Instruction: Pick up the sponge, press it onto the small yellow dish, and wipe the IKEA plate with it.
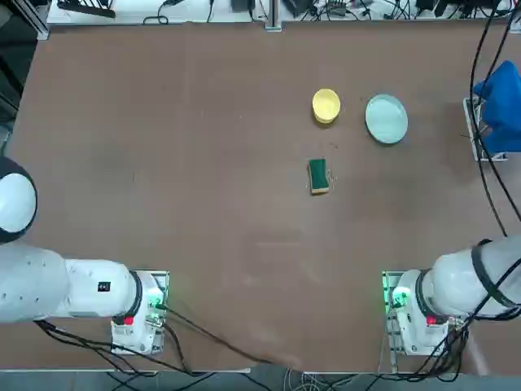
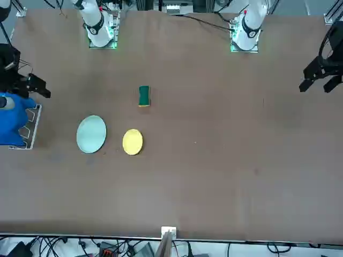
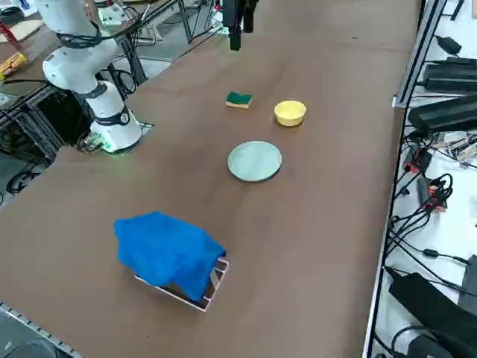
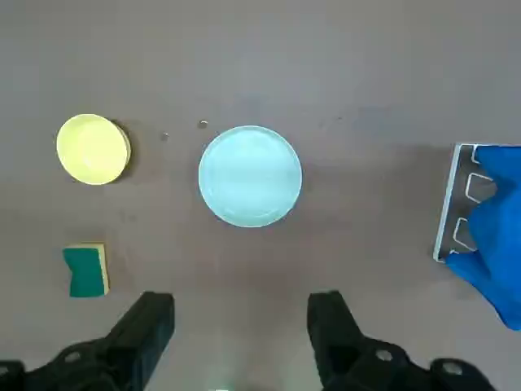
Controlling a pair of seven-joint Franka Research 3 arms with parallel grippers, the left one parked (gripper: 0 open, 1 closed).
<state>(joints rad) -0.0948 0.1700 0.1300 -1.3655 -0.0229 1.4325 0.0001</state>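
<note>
Nearest the wrist camera you will find the right gripper [image 4: 240,326], its two dark fingers [image 4: 151,322] spread wide apart with nothing between them; it is released and hangs well above the table [image 4: 326,65], clear of every object. Note that its fingertips do not show in the overhead view, where only the arm's base and lower body appear at the table's near edge.

You will see the sponge [image 1: 318,176] lying flat on the bare tabletop, green scouring face up with the yellow foam showing along one side. It rests alone, untouched, between the robot and the two dishes.

Beyond it, the small yellow dish [image 1: 326,106] stands upright and appears empty. The IKEA plate [image 1: 386,119] lies just beside that dish, toward the robot's right, with a narrow strip of table between them; the two do not touch. The sponge sits closer to the yellow dish than to the plate.

At the table's right edge you will observe a blue cloth [image 3: 168,252] draped over a small metal rack [image 3: 212,287], well apart from the plate
</note>
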